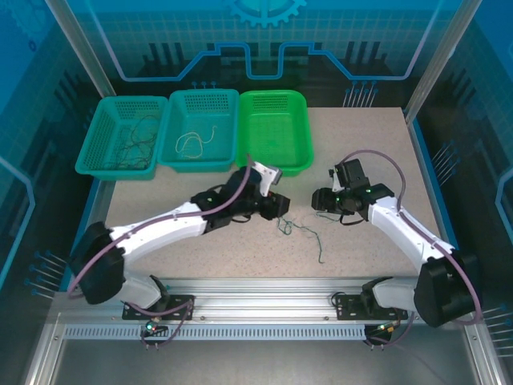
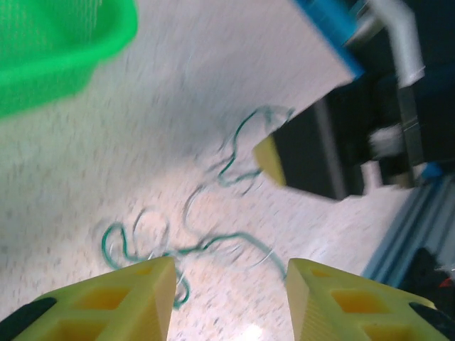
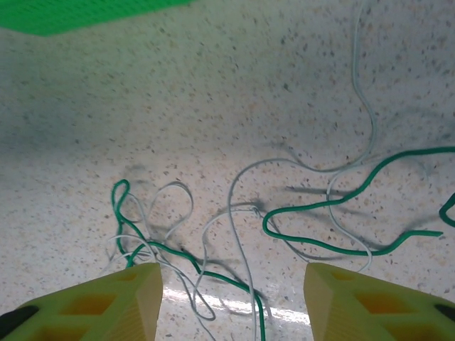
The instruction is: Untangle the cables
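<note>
Watching both wrist feeds, I see the left gripper (image 2: 229, 291) and the right gripper (image 3: 233, 298) each partly open and holding nothing, above the cables (image 3: 245, 209), a green and pale tangle lying on the speckled desk (image 1: 377, 144) between the two arms.

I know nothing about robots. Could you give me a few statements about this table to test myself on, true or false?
1. The bright green basket is the rightmost of three. True.
2. The loose cables on the table are green and white. True.
3. The right gripper is shut on a cable. False: it is open, holding nothing.
4. The middle basket holds a red wire. False: a pale cream wire lies in it.
5. The left gripper is open. True.
</note>
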Robot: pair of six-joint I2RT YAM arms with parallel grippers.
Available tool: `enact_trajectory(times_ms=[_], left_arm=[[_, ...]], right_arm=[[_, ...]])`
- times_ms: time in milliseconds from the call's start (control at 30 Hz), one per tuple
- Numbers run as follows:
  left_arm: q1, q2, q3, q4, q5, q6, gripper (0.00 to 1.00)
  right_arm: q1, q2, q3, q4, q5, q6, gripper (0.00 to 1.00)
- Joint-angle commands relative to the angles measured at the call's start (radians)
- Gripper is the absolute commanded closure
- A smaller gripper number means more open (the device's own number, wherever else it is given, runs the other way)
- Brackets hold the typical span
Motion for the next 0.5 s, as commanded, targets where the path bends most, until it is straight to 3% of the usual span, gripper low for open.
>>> enact_trajectory(times_ms=[0, 333, 467], left_arm=[[-0.022, 0.114, 0.058, -0.115, -0.106, -0.071, 0.52], [-0.02, 0.364, 0.189, -0.183, -0.12, -0.053, 0.53], [0.0, 0.424, 0.206, -0.172, -0.079, -0.054, 0.66]], right_arm=[[0.006, 0.044, -0.019, -0.028, 0.011, 0.021, 0.45], [0.009, 0.041, -0.033, -0.025, -0.001, 0.016, 0.46], [0.009, 0.039, -0.031, -0.028, -0.002, 0.012, 0.46]])
